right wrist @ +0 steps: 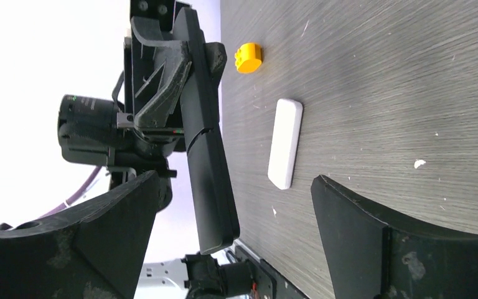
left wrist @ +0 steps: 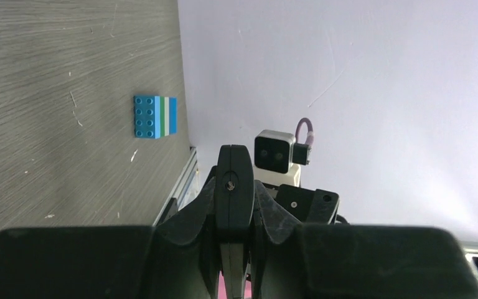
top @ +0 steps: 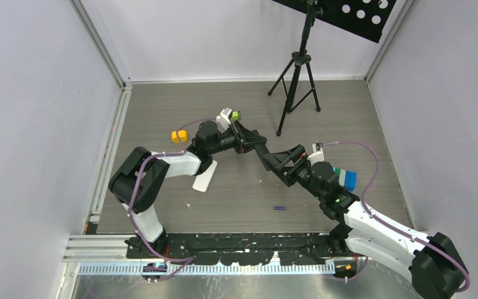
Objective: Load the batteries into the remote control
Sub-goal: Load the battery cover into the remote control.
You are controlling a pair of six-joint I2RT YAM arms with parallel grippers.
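My left gripper [top: 244, 140] is shut on one end of the black remote control [top: 260, 149] and holds it in the air above the table. In the left wrist view the remote control [left wrist: 234, 180] shows edge-on between the closed fingers [left wrist: 193, 208]. My right gripper [top: 281, 163] is open, and the free end of the remote control [right wrist: 206, 162] lies between its fingers [right wrist: 118, 237] without touching them. One blue-purple battery [top: 279, 207] lies on the table in front of the arms. A flat white piece [top: 203, 176] rests on the table under the left arm.
A yellow brick [top: 178, 135] sits left of the left gripper. A blue, green and white brick stack [top: 346, 179] lies beside the right wrist. A black tripod [top: 295, 81] stands at the back. Grey walls close in the table [top: 162, 106] on both sides.
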